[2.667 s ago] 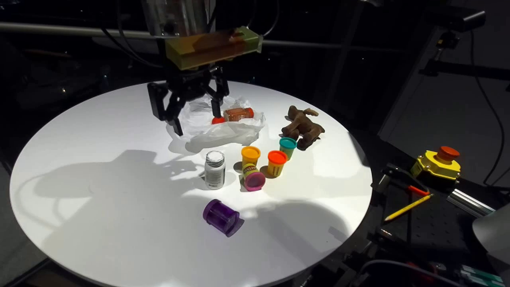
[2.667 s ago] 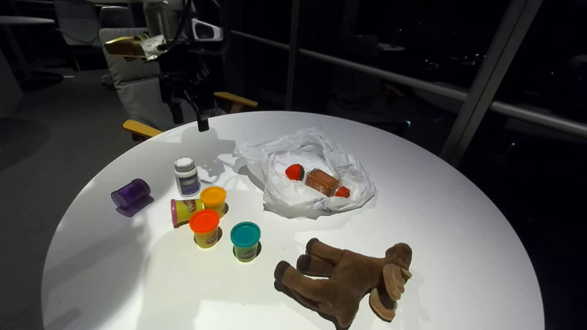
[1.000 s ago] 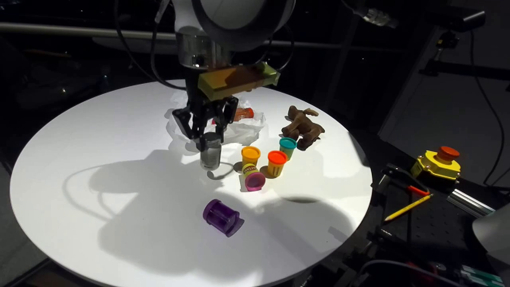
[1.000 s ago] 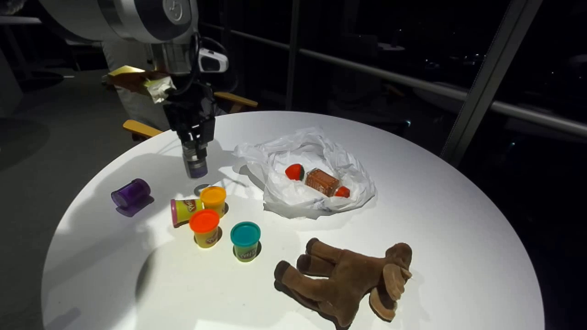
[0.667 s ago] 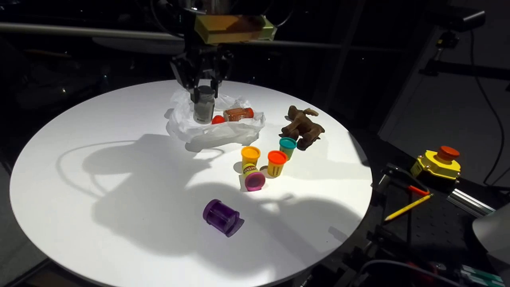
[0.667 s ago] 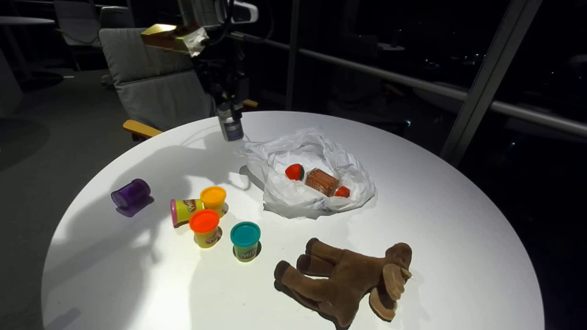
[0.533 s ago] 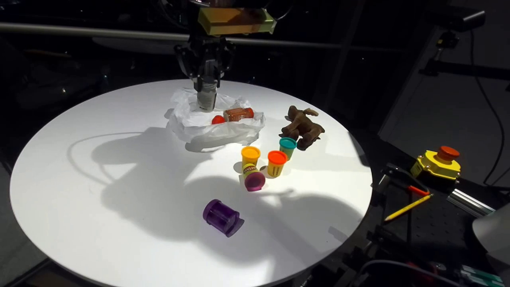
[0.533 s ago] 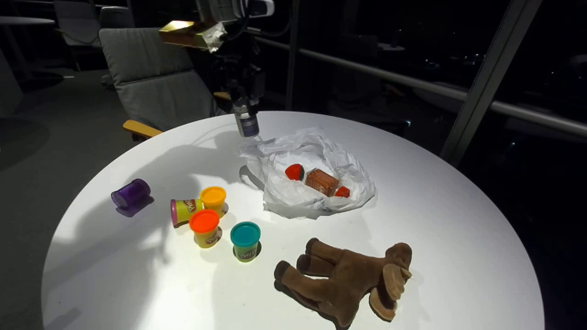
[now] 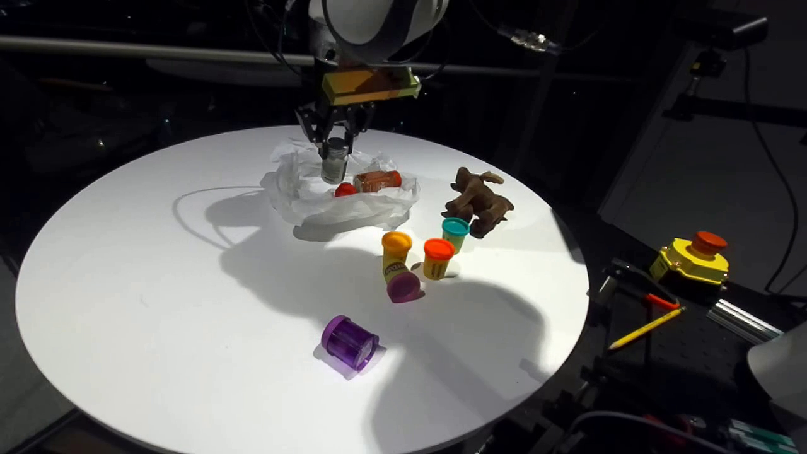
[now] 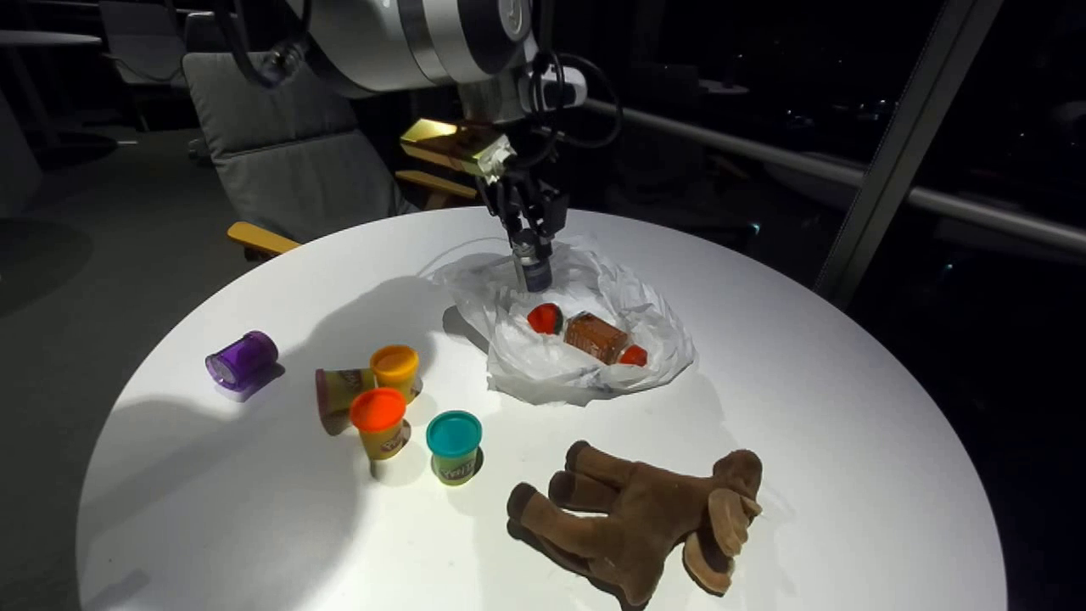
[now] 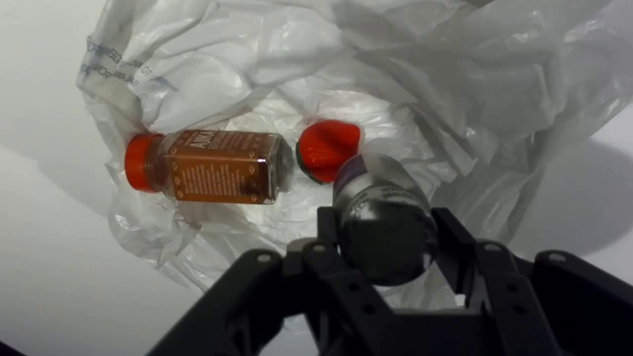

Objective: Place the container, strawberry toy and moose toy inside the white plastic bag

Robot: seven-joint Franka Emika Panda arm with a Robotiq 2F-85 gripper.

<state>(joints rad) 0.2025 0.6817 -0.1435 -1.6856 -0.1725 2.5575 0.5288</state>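
Gripper [image 11: 384,222] clamped across bottle [image 11: 385,210], fingers [image 11: 454,240] parted only by its width. We take bottle for task's container: it hangs slightly tilted over bag [image 11: 198,79]; height unclear, so early release could topple it. Strawberry toy [image 11: 327,148] lies in bag near bottle's base; lowering here might roll it into jar [image 11: 222,166] just beside. Thin plastic could snag fingers when we withdraw. Farther off, moose toy [image 10: 649,513] on table [image 10: 836,407], outside bag; soft body may catch bag's edge.

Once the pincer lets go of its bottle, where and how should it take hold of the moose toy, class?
I'd grip the moose toy across its torso, coming down from above. It lies on the table with legs stretched towards the teal-lidded tub, leaving the torso uncovered. The thinner legs and antlers would probably make poorer holds.
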